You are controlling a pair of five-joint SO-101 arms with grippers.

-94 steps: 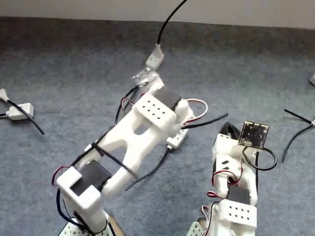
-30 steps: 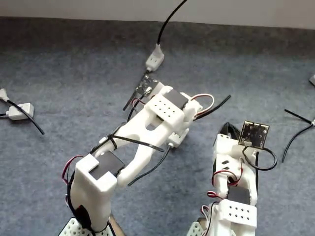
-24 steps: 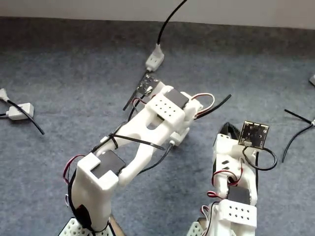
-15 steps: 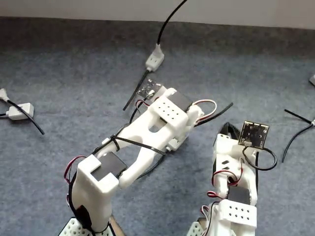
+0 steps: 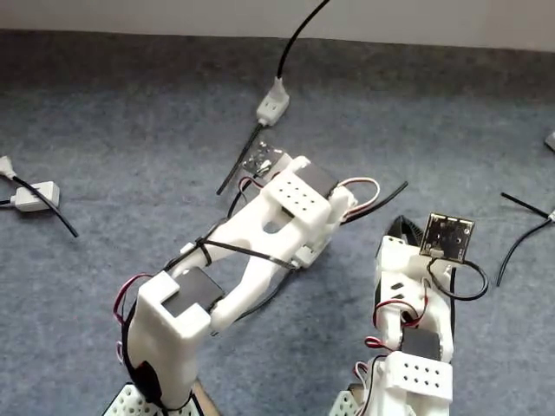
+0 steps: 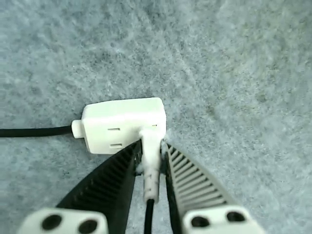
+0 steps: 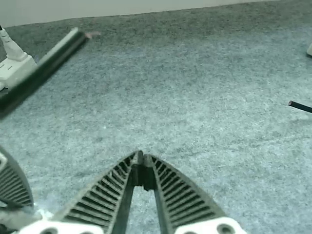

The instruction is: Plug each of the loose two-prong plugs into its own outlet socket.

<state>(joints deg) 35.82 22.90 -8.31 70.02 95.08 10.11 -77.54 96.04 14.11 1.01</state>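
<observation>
Progress early by appearance: pinches small white two-prong plug (image 6: 150, 163) on black cord (image 6: 147, 214) in left gripper (image 6: 151, 146), tip touching white rectangular outlet socket (image 6: 122, 124) on grey carpet (image 6: 243, 73), seating unconfirmed; shows right gripper (image 7: 140, 170) closed, empty; leaves another white plug (image 5: 5, 165) loose at far left.

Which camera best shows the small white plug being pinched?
The left wrist view: the white two-prong plug sits in the left gripper, against the white outlet block. In the high view the arm covers it; the right wrist view faces grey carpet.
</observation>
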